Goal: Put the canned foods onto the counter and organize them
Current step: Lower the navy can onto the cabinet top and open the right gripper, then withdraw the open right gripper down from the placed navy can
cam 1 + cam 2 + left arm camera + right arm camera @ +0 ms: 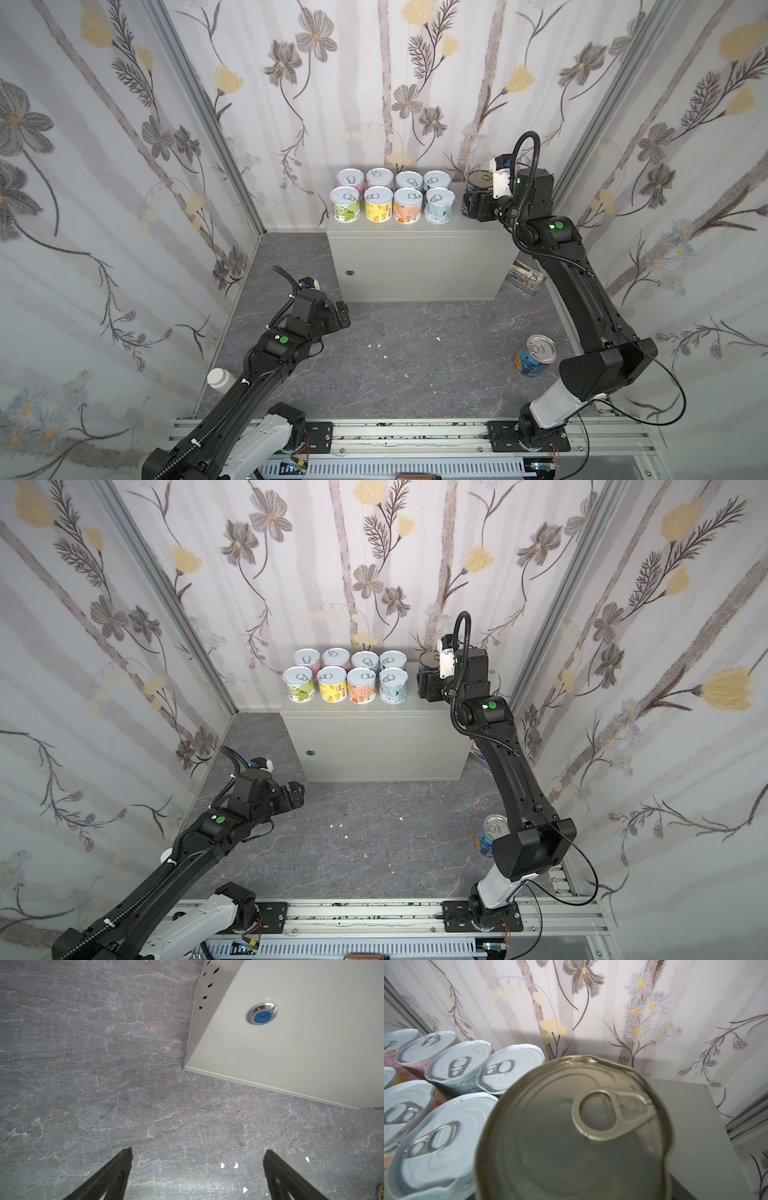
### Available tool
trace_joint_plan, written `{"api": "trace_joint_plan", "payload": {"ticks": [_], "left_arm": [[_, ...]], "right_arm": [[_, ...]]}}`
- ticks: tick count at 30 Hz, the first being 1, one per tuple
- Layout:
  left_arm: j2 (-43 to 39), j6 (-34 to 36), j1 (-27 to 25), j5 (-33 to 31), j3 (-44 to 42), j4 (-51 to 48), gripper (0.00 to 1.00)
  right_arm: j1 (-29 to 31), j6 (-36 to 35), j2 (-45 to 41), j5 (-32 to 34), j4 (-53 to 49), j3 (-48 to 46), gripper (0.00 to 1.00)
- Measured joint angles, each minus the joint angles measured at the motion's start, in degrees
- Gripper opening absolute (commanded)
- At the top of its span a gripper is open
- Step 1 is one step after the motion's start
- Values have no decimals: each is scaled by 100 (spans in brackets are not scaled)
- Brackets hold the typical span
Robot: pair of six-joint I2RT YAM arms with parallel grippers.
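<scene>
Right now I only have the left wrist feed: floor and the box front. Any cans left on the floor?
Observer: One. A blue can stands on the right side of the floor.
Operator: What's on the counter?
Observer: Eight short cans, in two rows of four, on the left part of the counter.
Operator: And the other arm?
Observer: The right gripper is at a dark can standing on the counter's right end. I can't tell whether it grips.

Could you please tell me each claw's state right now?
Left claw: open, empty.
Right claw: at the tall dark navy metal can; grip cannot be told.
</scene>
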Motion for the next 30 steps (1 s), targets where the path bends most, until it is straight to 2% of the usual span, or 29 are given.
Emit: {"api": "trace_joint_plan", "payload": {"ticks": [7, 30], "left_arm": [[87, 39, 4, -22, 63, 42, 100], [249, 127, 63, -107, 197, 83, 100]], "right_arm": [[-4, 0, 343, -2, 85, 343, 64], [-9, 46, 1314, -260, 271, 1344, 60]]}}
